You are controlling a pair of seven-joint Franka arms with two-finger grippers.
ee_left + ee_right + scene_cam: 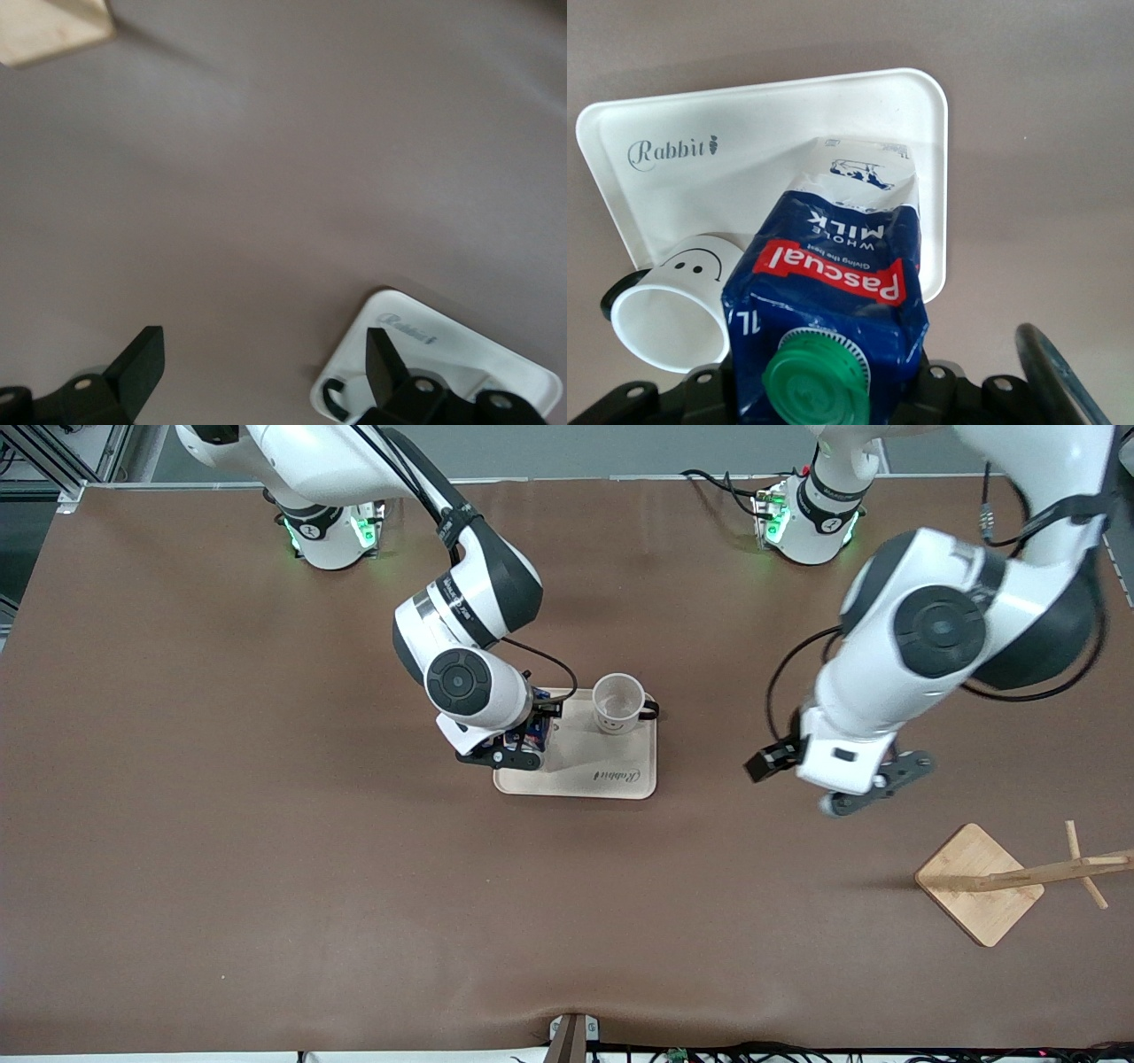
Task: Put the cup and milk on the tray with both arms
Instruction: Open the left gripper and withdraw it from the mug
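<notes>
- A brown matte counter (266, 868) was seen, with a square wooden stand base (979, 883) at the left arm's end.
- The right tool (518, 751) was clenched on the blue milk (833, 292) over the cream tray (620, 766).
- The left tool (873, 788) was spread wide, empty, above bare counter.
- The white enamel cup (617, 703) was stood on the tray.

- Milk carton (833, 292): glossy printed card, ribbed green plastic cap.
- Mug (673, 305): smooth white enamel.
- Tray (700, 177): smooth cream plastic.
- Tabletop (266, 850): matt brown.
- Stand base (979, 881): pale wood.
</notes>
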